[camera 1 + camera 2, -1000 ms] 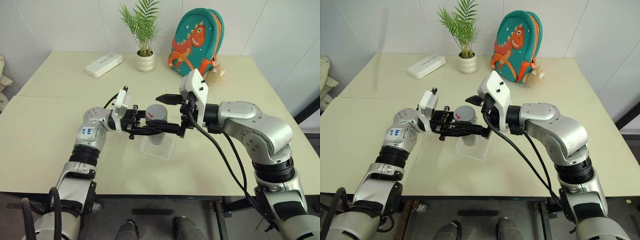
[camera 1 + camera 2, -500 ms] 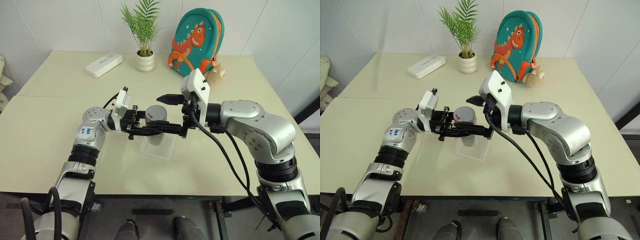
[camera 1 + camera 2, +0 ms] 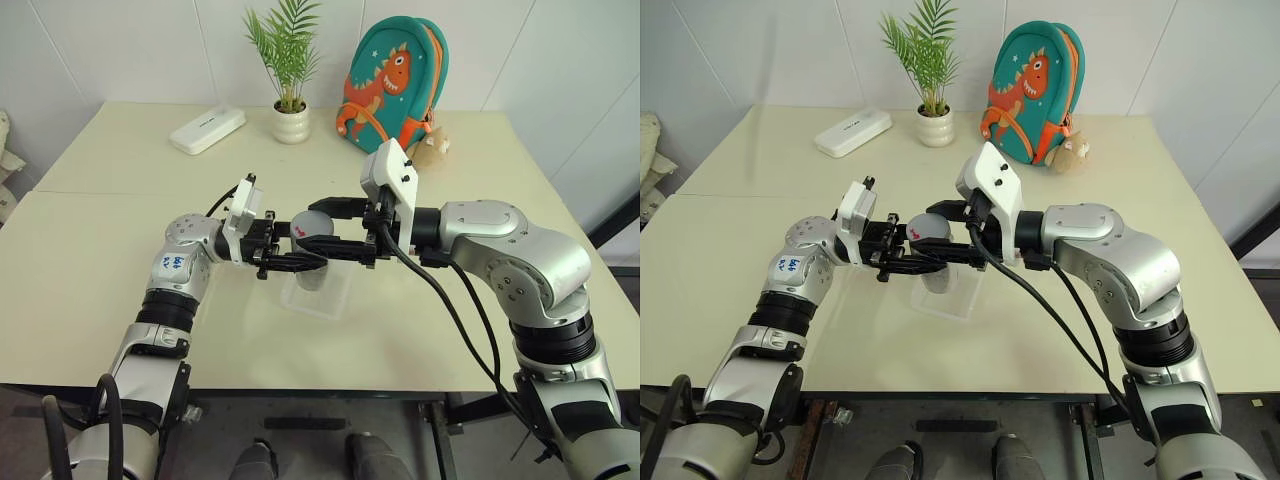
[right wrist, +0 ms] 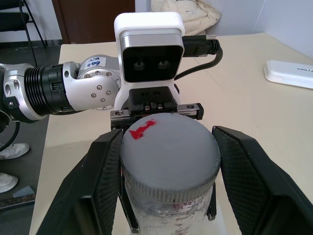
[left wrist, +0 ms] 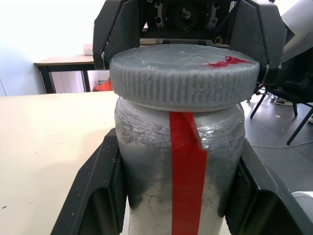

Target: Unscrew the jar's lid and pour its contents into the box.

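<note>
Two grips: my left gripper (image 3: 300, 262) clamped the jar (image 5: 178, 181), right gripper (image 4: 168, 161) pinched its ribbed lid (image 4: 168, 154) (rigid, probably light).

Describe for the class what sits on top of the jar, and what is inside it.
On top of the jar sits its grey ribbed lid with a red mark, the right gripper closed around it. The contents cannot be seen: lid and grey wall hide them.

Reached inward from each side at chest height, forearms level, wrists facing one another. Left gripper (image 3: 300, 262) clamped from the left, right gripper (image 3: 318, 227) clamped from the right just above it, black fingers overlapping.
</note>
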Robot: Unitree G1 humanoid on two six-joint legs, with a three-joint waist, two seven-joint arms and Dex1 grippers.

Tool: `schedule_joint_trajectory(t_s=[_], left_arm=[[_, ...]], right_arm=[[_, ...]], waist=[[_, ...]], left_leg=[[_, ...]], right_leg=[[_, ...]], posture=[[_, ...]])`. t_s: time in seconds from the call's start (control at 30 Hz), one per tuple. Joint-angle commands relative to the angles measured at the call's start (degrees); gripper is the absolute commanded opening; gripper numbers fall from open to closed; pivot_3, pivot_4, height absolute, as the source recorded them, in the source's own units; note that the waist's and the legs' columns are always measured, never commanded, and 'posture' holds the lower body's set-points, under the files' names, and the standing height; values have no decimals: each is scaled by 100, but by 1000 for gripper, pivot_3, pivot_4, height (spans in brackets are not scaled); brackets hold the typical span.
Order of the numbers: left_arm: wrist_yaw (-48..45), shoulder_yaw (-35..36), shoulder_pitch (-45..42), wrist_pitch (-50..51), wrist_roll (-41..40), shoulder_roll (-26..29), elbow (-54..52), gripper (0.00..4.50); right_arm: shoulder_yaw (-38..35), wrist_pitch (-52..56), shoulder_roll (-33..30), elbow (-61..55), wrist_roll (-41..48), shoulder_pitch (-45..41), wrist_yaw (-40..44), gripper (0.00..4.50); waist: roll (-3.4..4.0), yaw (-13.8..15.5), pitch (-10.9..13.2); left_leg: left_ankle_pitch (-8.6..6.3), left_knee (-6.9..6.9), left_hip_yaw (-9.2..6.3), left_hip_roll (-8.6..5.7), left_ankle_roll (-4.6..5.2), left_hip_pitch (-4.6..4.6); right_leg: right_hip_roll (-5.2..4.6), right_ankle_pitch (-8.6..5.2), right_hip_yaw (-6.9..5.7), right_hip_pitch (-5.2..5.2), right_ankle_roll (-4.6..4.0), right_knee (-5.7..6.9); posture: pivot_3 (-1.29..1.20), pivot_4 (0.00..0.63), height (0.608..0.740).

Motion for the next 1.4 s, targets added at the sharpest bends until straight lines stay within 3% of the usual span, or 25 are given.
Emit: schedule_joint_trajectory(t_s=[0.03,1.1,1.4], left_arm=[[-510,2,-67,-79,-22,31,-119,2070],[-498,-211,106,386,35,203,-297,2070],[-169,225,-193,116,39,569,-60,2070]], right_arm=[[-150,-120,-42,-101,-34,-182,20,2535],[-546,-838,-420,572,-437,-869,353,2535],[-868,-834,-1135,779,-913,-187,131,2535]], waist=[[0,-1,0],[17,-12,10],[17,14,11]], left_leg=[[0,0,0,0,0,0],[0,-5,1,-1,0,1],[0,-3,2,-1,0,-1]], right_leg=[[0,0,0,0,0,0],[0,0,0,0,0,-2],[-1,0,1,-2,0,-3]], posture=[[0,150,740],[0,150,740],[0,150,740]])
